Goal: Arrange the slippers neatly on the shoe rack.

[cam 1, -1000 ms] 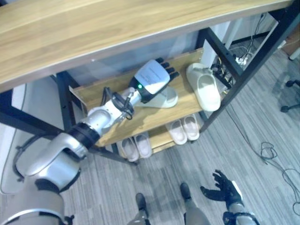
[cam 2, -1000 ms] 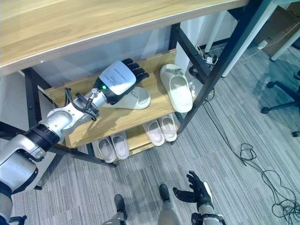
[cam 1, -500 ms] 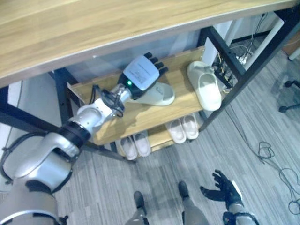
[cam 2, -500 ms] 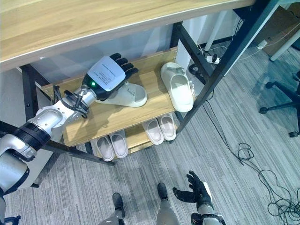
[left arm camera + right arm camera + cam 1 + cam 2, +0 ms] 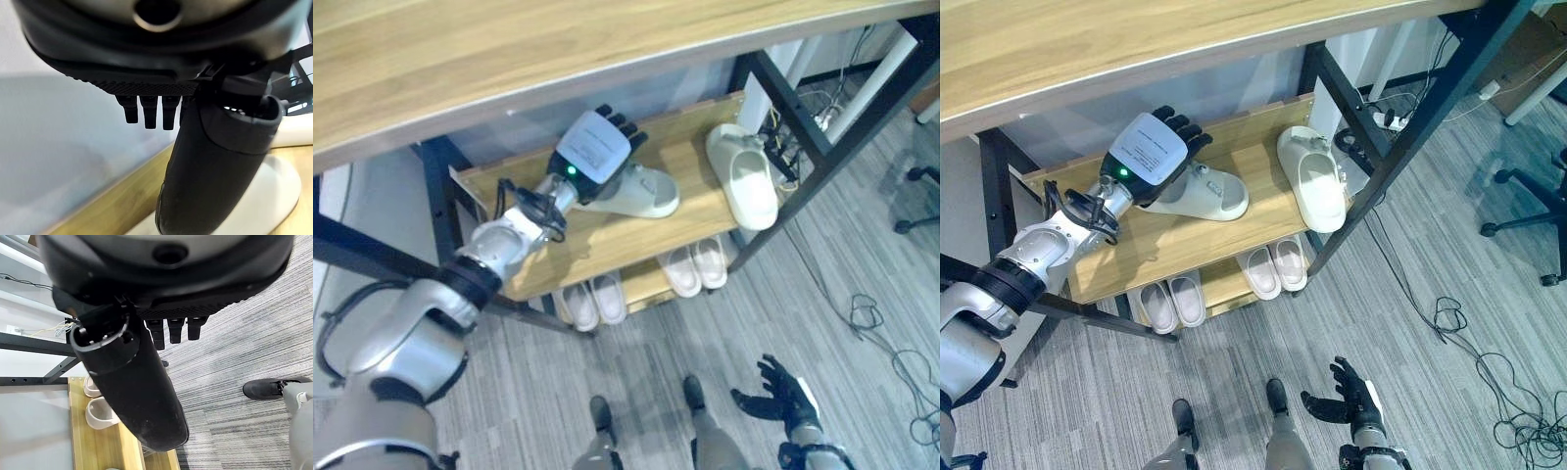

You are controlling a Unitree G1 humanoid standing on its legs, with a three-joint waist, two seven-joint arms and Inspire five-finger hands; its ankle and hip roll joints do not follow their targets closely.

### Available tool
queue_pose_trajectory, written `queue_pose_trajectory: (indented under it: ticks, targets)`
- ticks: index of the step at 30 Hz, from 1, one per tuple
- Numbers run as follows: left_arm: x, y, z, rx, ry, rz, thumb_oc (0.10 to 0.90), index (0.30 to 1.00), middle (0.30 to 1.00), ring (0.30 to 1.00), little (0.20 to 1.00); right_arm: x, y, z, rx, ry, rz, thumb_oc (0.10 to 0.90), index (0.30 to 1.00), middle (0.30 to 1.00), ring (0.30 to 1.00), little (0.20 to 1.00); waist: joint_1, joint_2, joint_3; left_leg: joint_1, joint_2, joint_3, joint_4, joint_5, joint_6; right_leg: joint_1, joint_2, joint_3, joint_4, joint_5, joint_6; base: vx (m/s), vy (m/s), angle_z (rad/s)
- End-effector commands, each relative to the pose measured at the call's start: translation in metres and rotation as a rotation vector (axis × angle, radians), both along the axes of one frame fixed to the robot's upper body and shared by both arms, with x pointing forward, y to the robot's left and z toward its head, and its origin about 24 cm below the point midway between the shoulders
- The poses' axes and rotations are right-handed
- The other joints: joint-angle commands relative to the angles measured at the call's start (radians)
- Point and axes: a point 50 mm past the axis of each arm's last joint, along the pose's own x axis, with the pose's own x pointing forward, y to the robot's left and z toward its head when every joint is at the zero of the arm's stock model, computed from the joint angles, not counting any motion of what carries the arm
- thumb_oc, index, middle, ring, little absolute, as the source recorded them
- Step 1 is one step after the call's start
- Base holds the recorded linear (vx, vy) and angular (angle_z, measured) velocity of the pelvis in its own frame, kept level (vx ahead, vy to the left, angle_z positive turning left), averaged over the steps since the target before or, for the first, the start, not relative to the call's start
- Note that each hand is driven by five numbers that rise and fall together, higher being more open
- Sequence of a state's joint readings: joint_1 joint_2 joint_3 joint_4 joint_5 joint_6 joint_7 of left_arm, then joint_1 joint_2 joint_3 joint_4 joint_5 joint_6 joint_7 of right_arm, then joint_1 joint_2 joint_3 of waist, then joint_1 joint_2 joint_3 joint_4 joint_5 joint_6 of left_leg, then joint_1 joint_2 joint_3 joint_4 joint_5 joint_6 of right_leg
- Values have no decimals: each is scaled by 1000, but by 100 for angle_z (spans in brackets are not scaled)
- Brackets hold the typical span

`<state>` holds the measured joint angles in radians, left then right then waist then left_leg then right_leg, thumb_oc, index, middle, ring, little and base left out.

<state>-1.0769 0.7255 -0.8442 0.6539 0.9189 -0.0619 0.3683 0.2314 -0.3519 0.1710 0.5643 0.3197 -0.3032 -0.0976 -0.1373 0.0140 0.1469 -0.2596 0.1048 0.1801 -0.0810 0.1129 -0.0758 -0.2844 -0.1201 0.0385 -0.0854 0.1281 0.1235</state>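
A: Where are the slippers found?

B: Two cream slippers are seen on the upper shelf (image 5: 636, 240) of the shoe rack. One slipper (image 5: 641, 192) is laid crosswise near the middle of the shelf, its toe turned toward the robot's right. The second slipper (image 5: 744, 179) is set at the right end, lengthwise, with its front part reaching about to the shelf's front edge. The two are kept apart by bare wood.

A: And the lower shelf?

B: Two pairs are lined up there, one pair (image 5: 592, 302) to the left and one pair (image 5: 697, 267) to the right, each pair placed side by side.

A: How is the left hand held?

B: The left hand (image 5: 594, 154) is laid over the heel end of the crosswise slipper, back upward. Its fingers (image 5: 149, 108) are seen straight and held close together in the left wrist view, with the thumb (image 5: 210, 161) extended beside them above the pale slipper. Nothing is gripped. Whether the slipper is actually touched cannot be told.

A: The right hand?

B: The right hand (image 5: 1349, 402) is held low over the grey carpet floor (image 5: 1449, 245), well away from the rack, with fingers spread and nothing held.

A: What is above the rack?

B: A wooden worktop (image 5: 509, 69) on a black frame is seen spanning above the upper shelf.
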Motion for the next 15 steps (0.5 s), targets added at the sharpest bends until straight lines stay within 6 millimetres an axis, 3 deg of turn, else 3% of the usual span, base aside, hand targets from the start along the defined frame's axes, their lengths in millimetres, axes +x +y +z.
queue_pose_trajectory:
  ticks: [1, 2, 5, 15]
  targets:
    - [8, -6, 62, -77, -234, 19, 800, 900, 900, 900, 900, 24, -26, 35, -100, -201, -48, 800, 900, 900, 900, 900, 17, 24, 4, 23, -37, -45, -6, -101, 14, 36, 27, -108, 12, -85, 36, 0, 0, 0]
    - [10, -8, 54, -43, -210, 22, 800, 900, 900, 900, 900, 13, -32, 31, -88, -175, -74, 800, 900, 900, 900, 900, 17, 24, 5, 20, -37, -48, -6, -99, 14, 34, 27, -110, 12, -85, 37, 0, 0, 0]
    - [13, -16, 50, -55, -189, 17, 800, 900, 900, 900, 900, 15, -28, 32, -81, -190, -81, 800, 900, 900, 900, 900, 13, 25, 7, 16, -37, -47, -6, -98, 15, 28, 26, -109, 14, -83, 37, 0, 2, 3]
    - [3, -56, 60, -105, -202, -148, 800, 900, 900, 900, 900, 12, -25, 29, -75, -172, -62, 800, 900, 900, 900, 900, 9, 32, -3, 20, -40, -45, -6, -105, 17, 30, 24, -108, 18, -88, 38, 0, 0, 0]
